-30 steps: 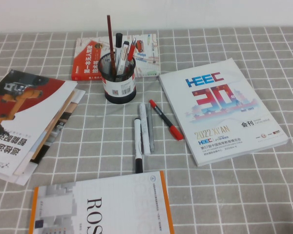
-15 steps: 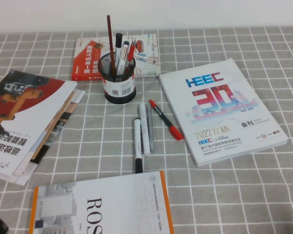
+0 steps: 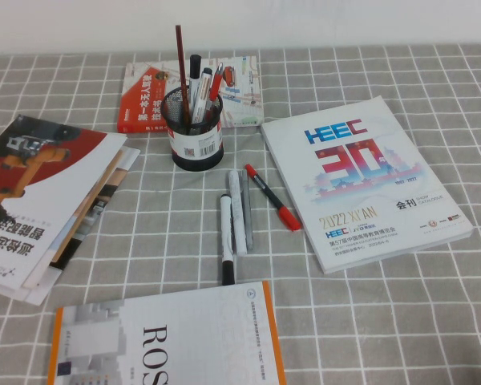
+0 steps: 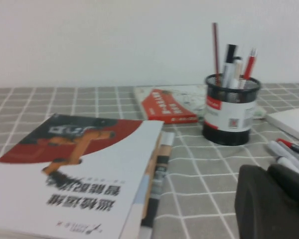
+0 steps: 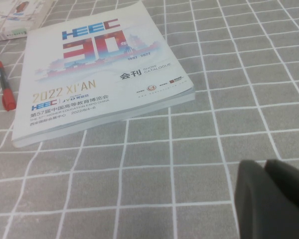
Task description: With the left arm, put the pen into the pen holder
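Note:
The thin maroon pen [image 3: 180, 68] stands upright in the black mesh pen holder [image 3: 196, 138], leaning to the holder's left side among several other pens. The left wrist view shows the pen [image 4: 216, 50] and the holder [image 4: 230, 112] as well, some way off. My left gripper [image 4: 267, 172] is shut and empty, low over the cloth near the left-hand stack of magazines, and is out of the high view. My right gripper [image 5: 265, 168] is shut and empty, low over the cloth near the HEEC book, and its dark tip just shows at the lower right edge of the high view.
A white marker [image 3: 226, 239], a grey pen [image 3: 240, 210] and a black marker with red caps [image 3: 271, 196] lie in front of the holder. A HEEC book [image 3: 365, 180] lies at the right, stacked magazines [image 3: 44, 200] at the left, a ROS book [image 3: 168, 341] in front, and a red book [image 3: 148, 100] behind the holder.
A dark part of the left arm that showed at the lower left edge of the high view half a second ago has withdrawn out of view. Nothing on the table moved.

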Controlling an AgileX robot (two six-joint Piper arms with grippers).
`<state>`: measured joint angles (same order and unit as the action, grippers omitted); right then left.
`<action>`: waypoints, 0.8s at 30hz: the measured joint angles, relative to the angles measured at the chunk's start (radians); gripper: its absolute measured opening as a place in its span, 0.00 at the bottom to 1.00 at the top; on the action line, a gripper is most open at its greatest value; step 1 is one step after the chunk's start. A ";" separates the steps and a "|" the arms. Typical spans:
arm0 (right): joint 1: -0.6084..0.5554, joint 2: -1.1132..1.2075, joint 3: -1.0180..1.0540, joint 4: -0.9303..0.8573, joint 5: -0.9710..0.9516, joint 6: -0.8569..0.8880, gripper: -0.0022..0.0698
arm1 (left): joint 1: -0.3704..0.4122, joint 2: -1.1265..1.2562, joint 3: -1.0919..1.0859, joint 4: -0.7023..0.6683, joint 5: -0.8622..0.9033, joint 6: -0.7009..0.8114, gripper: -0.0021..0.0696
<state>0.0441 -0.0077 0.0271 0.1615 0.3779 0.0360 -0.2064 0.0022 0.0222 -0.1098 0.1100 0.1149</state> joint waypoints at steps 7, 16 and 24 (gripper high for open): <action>0.000 0.000 0.000 0.000 0.000 0.000 0.01 | 0.099 -0.009 0.002 -0.002 0.114 -0.032 0.03; 0.000 0.000 0.000 0.000 0.000 0.000 0.01 | 0.105 -0.013 0.004 -0.002 0.274 -0.034 0.03; 0.000 0.000 0.000 0.000 0.000 0.000 0.01 | 0.105 -0.013 0.004 -0.002 0.274 -0.034 0.03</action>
<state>0.0441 -0.0077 0.0271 0.1615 0.3779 0.0360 -0.1011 -0.0106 0.0261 -0.1114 0.3838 0.0811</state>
